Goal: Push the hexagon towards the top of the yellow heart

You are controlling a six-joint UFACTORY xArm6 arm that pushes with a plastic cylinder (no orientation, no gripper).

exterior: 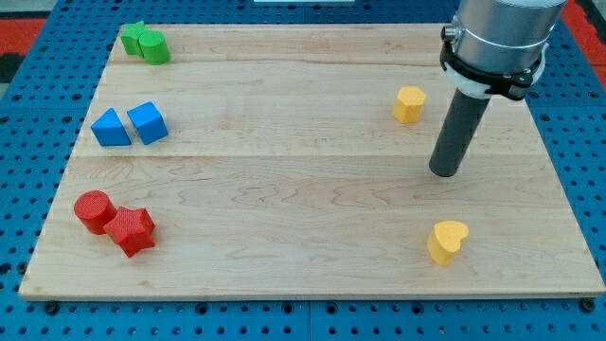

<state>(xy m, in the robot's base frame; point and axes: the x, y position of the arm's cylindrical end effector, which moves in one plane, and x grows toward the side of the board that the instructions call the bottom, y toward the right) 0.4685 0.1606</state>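
The yellow hexagon [409, 104] lies at the upper right of the wooden board [303, 218]. The yellow heart [447, 241] lies at the lower right, well below the hexagon. My tip [443, 173] rests on the board between them, below and to the right of the hexagon and above the heart. It touches neither block.
A green star and a green cylinder [145, 43] sit together at the top left. A blue triangle [111, 128] and a blue cube [148, 123] sit at the left. A red cylinder [94, 210] and a red star [132, 230] sit at the lower left.
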